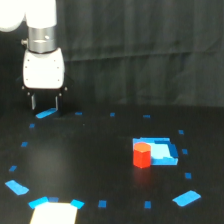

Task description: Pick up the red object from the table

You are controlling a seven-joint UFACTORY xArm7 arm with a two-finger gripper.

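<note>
While a small solid red-orange block (142, 155) sits on the wide black surface (90, 160) against a flat bright-blue piece (162, 151), white gripper (45, 103) well apart toward the exterior view's left, dark fingers (33, 102) spread, bare surface between them.

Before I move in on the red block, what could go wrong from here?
The red block sits tight against the blue piece, so a finger may land on or snag it. The gripper is far off toward the exterior view's left, so the approach is long. Its fingers look widely spaced; check the opening.
</note>
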